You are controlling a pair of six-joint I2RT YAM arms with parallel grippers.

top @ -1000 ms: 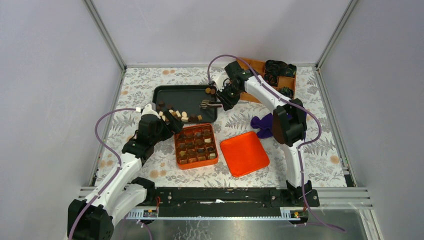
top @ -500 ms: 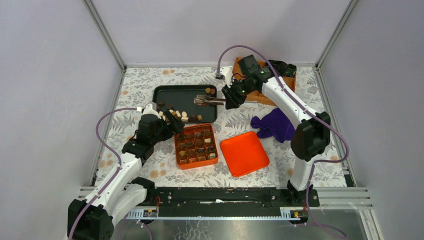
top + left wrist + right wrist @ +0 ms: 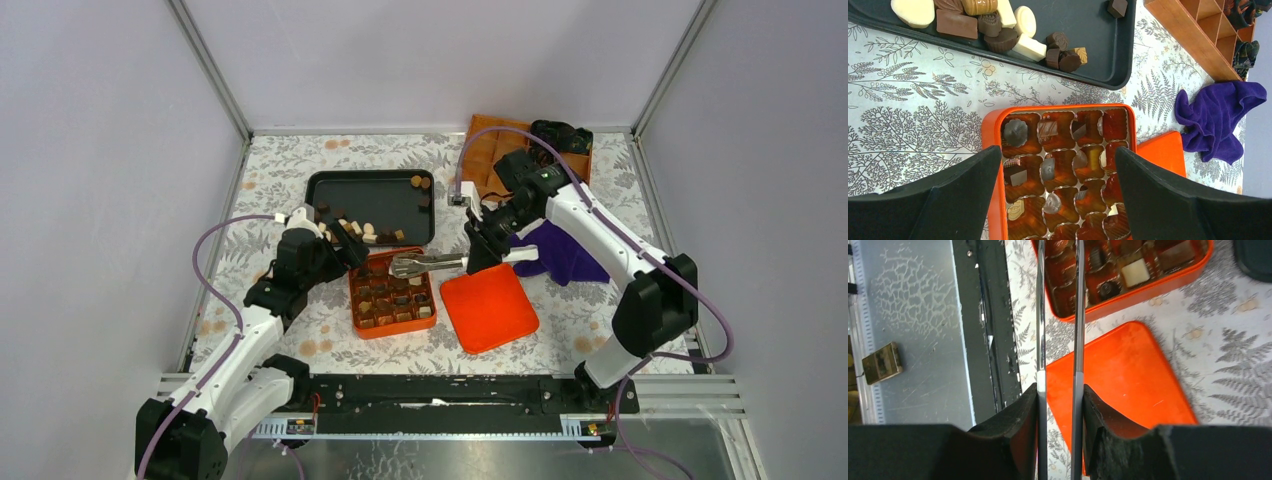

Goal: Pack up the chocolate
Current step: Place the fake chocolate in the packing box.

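Loose chocolate [image 3: 355,228] [image 3: 1013,35], brown and cream pieces, lies at the near edge of the black tray [image 3: 370,195]. The orange box [image 3: 352,300] [image 3: 990,125] holds several pieces in its cells. My left gripper [image 3: 350,240] [image 3: 1058,152] hangs open above the box's far-left part, with nothing between its fingers. My right gripper [image 3: 478,258] [image 3: 1059,390] is shut on metal tongs [image 3: 425,265] [image 3: 1079,315]. The tongs' tips reach over the box's far edge. Whether they carry a piece I cannot tell.
The orange lid [image 3: 488,306] [image 3: 1128,370] lies flat right of the box. A purple cloth [image 3: 560,250] [image 3: 1218,115] sits behind it. A wooden divided box [image 3: 495,150] [image 3: 1193,30] with dark bundles stands at the back right.
My right arm has swung the tongs from over the black tray up and toward me to the orange box. The left arm has stayed in place, still open.
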